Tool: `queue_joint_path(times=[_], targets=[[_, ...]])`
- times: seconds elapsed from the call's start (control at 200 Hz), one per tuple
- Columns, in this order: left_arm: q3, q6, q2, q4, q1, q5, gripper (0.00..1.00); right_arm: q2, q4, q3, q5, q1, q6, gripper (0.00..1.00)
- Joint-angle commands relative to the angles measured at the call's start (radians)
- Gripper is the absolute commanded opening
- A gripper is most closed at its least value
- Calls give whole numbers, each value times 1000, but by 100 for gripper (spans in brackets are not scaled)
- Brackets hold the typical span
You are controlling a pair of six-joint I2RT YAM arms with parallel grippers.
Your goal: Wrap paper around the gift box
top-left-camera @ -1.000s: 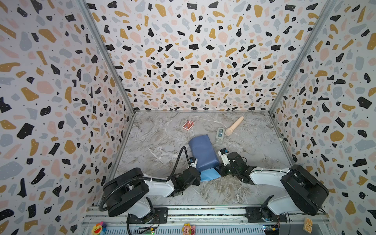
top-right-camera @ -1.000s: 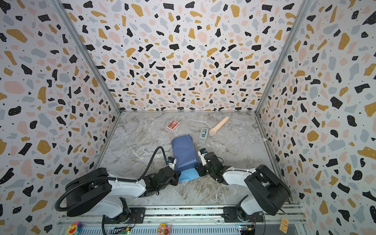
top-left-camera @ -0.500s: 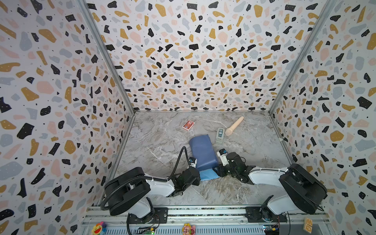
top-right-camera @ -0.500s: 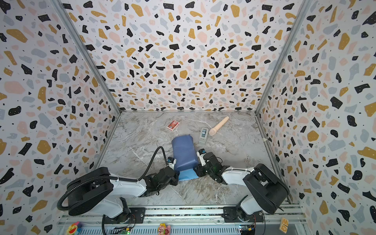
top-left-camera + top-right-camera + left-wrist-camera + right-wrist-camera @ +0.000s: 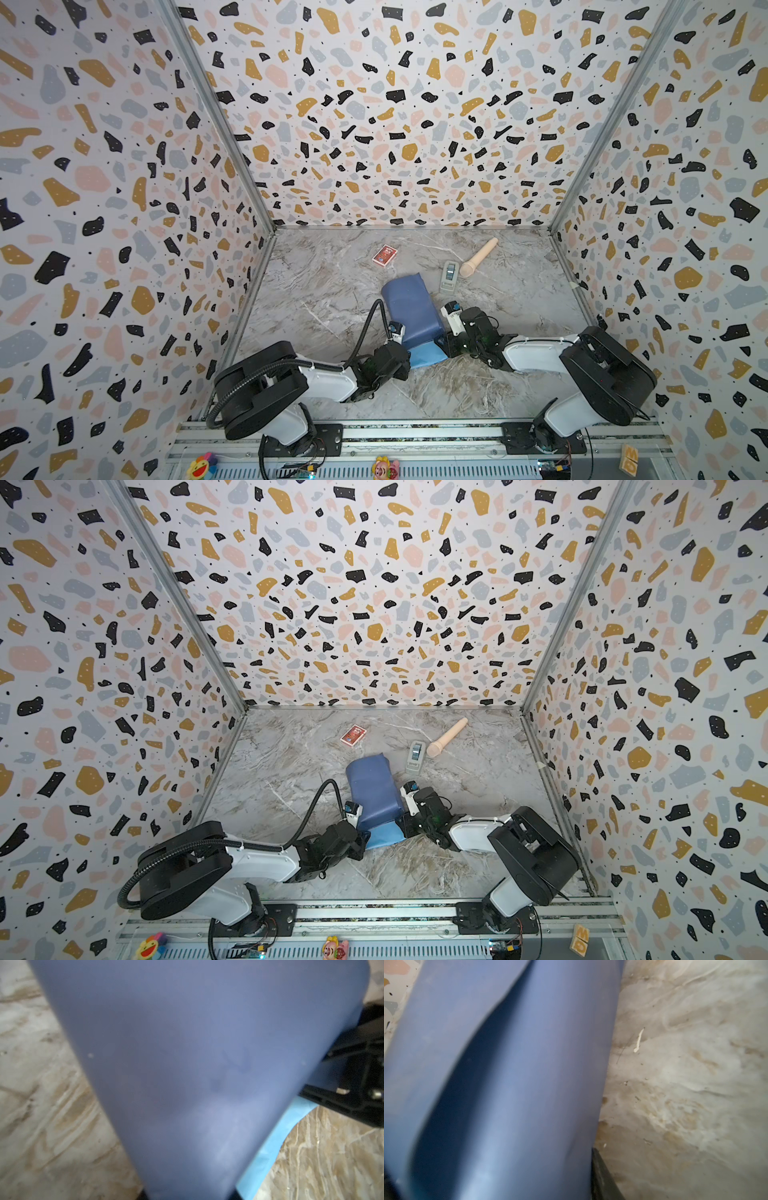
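The paper [image 5: 409, 307] sits humped between left gripper [image 5: 406, 353] and right gripper [image 5: 443, 345], gift box hidden beneath, I reckon. Both hug its near end; clenched or released, can't tell. Best now: pinch the pale flap [image 5: 426, 355], pull taut, crease it snug.

A grey marbled tabletop [image 5: 332, 299] is boxed in on three sides by tall white walls [image 5: 395, 104] speckled with black, ochre, pink and grey terrazzo shapes, joined by metal corner strips [image 5: 218, 116], with a metal rail [image 5: 415, 432] along the tabletop's open near edge, all evenly lit.
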Motion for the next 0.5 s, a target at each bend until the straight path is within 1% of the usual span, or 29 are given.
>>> queue_joint_path(times=[0.0, 0.14, 0.235, 0.31, 0.385, 0.461, 0.496], targets=[[7, 50, -28, -38, -2, 10, 47, 10, 12, 8, 11, -5, -3, 26], [14, 132, -107, -102, -3, 11, 64, 17, 16, 8, 11, -6, -4, 24], [20, 191, -186, -158, -2, -26, 70, 16, 14, 10, 9, -6, -4, 24], [26, 249, -257, -196, -2, -70, 73, 13, 12, 9, 11, -6, -4, 23], [30, 331, -324, -215, -2, -88, 75, 11, 10, 9, 12, -6, -4, 23], [33, 461, -369, -197, -2, -84, 76, 9, 8, 11, 11, -7, -7, 23], [29, 526, -380, -139, -2, -57, 76, 9, 7, 10, 11, -8, -8, 23]])
